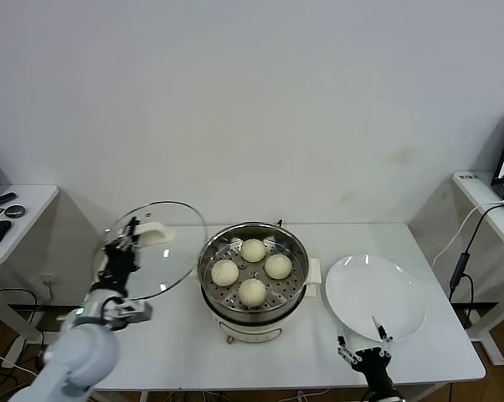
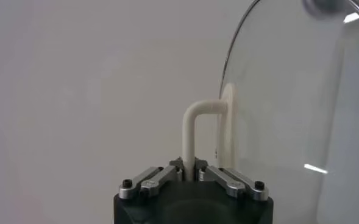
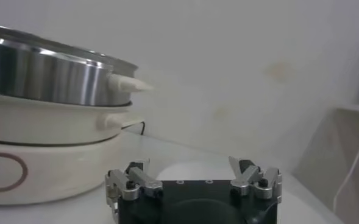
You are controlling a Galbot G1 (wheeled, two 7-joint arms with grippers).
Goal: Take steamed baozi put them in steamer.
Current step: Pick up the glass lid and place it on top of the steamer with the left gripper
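Steamer [image 1: 253, 283] sits mid-table, lid off, steel pot on its white base. I count four steamed baozi [image 1: 253, 250] on the perforated tray inside: one toward the back, one on the left, one on the right, one at the front, close together, maybe just touching, hard for me to tell from the head view. The white plate [image 1: 376, 296] lies just to the right of the steamer on the white table [image 1: 185, 335], bare.

My left gripper [image 1: 128, 232] is up in the air left of the steamer, fingers [image 2: 220, 177] clenched on the white handle [image 2: 199, 131] of the glass lid [image 1: 151, 249]. The left wrist view shows the handle loop pinched between both fingers, and the lid hangs on edge, tilted, clear of the pot.

My right gripper [image 1: 366, 343] is low at the front edge of the table, near the plate's front rim. Its fingers [image 3: 133, 179] are spread apart, grasping nothing, per the right wrist view. That view also shows the steamer's steel wall [image 3: 42, 70] and a white side handle [image 3: 129, 84] off to one side.
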